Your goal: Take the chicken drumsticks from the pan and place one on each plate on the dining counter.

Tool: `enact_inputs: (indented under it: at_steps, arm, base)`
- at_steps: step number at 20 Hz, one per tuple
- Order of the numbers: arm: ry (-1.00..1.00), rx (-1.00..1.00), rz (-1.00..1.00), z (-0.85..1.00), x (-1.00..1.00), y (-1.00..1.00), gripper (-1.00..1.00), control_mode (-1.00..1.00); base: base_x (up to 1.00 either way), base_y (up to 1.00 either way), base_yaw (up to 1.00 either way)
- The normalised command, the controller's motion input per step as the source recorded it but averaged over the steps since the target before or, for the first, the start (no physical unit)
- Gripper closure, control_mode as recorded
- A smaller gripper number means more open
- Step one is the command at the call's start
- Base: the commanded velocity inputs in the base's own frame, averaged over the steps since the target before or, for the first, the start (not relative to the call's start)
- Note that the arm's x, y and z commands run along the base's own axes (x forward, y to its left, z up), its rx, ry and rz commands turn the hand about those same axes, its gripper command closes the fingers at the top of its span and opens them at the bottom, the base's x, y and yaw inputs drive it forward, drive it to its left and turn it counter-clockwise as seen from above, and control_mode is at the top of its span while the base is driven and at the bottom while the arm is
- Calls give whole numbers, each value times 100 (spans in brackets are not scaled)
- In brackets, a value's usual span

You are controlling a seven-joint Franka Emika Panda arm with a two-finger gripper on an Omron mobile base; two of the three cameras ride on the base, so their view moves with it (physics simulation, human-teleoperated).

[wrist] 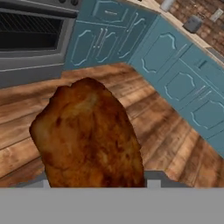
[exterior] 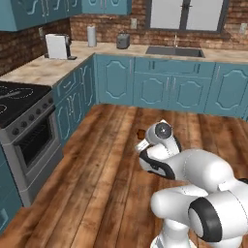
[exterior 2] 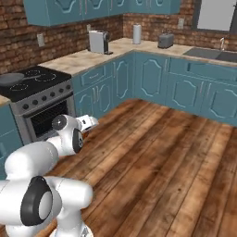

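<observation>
Over bare wooden kitchen floorboards (exterior: 111, 145), your arm's two-finger gripper (exterior: 141, 140) carries one golden-brown cooked chicken drumstick (wrist: 89, 135) clamped between its jaws, evidently bound for a plate.

- The wooden plank floor (exterior: 111, 160) spreads out before the stove (exterior: 24, 131).
- Teal cabinets (exterior: 164, 87) run right of the stove, under a beige counter (exterior: 43, 68).
- A brick wall (exterior 2: 60, 39) rises behind the stove.
- A sink (exterior: 174, 51) lies beneath the window (exterior: 186, 14).
</observation>
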Motion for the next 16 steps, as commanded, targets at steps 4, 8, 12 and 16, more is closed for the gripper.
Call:
enact_inputs:
  at_steps: [4,8,12,16]
  arm:
    - [0,0,0,0,0,0,100,100]
    - [0,0,0,0,0,0,100,100]
    - [0,0,0,0,0,0,100,100]
    - [0,0,0,0,0,0,100,100]
  base:
    - [-100,-32,-21]
    - [-100,-83,-8]
    - [-100,-100,-1]
    - [-100,-98,0]
